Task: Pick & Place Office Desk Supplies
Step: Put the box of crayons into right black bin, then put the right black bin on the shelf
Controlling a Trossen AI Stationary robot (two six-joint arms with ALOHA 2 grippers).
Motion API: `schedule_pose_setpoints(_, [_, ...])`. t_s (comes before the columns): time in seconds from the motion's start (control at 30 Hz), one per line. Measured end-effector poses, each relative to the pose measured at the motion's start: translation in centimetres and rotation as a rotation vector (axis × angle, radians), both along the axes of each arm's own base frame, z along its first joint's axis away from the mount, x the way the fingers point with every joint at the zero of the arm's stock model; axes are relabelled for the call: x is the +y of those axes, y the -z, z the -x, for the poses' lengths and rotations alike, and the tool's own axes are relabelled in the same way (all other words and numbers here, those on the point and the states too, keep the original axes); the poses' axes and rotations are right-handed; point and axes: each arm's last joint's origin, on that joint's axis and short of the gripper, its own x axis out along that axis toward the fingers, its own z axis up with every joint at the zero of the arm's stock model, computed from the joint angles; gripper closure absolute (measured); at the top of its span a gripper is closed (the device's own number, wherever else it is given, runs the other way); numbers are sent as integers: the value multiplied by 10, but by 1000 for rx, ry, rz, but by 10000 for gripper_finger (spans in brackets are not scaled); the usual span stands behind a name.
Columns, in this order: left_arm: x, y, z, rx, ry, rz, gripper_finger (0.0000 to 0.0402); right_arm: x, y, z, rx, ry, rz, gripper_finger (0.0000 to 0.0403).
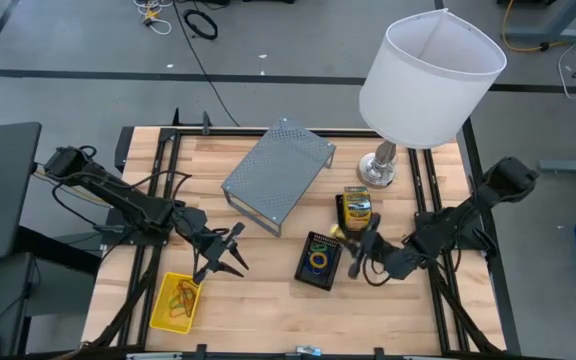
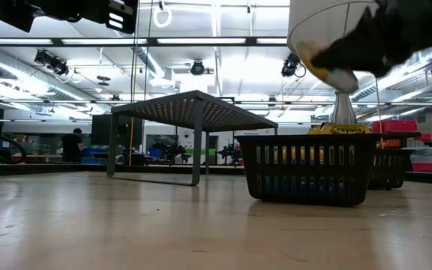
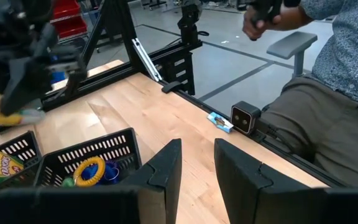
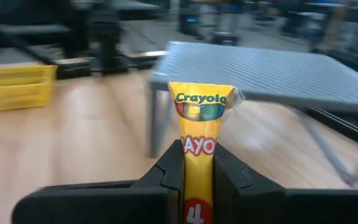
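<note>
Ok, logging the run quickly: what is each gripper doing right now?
Left gripper: open, empty, above the table.
Right gripper: shut on a crayon packet.

Bright, even overhead light; blur in two views.
Ceiling strip lights (image 2: 73, 60) glare white across the low view and put a soft sheen on the wooden surface (image 2: 126, 225). From above, shadows under the arms stay short and faint. In the right wrist view the crayon box (image 4: 199, 155) is sharp, while the grey mesh stand (image 4: 260, 71) and yellow basket (image 4: 14, 84) behind smear with motion. Right pincer (image 2: 336, 64) blurred in low view.
</note>
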Motion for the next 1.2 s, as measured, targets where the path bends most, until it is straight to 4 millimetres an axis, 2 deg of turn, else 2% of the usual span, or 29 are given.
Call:
schedule_pose_setpoints(0.33, [0, 0, 0, -1, -9, -2, 298, -32, 34, 12, 71, 181, 1, 362])
schedule_pose_setpoints(0.57, [0, 0, 0, 4, -14, 4, 298, -50, 52, 19, 168, 205, -62, 362])
schedule_pose_setpoints(0.77, [0, 0, 0, 5, -14, 6, 298, -55, 59, 21, 228, 151, -110, 360])
schedule_pose_setpoints(0.83, [0, 0, 0, 5, -14, 6, 298, -55, 60, 20, 249, 122, -132, 333])
schedule_pose_setpoints(1.0, [0, 0, 0, 6, -15, 7, 298, -55, 60, 20, 254, 112, -134, 215])
schedule_pose_setpoints(1.07, [0, 0, 0, 8, -15, 10, 298, -55, 60, 19, 258, 101, -121, 180])
schedule_pose_setpoints(1.2, [0, 0, 0, 8, -15, 10, 298, -52, 53, 13, 253, 84, -74, 152])
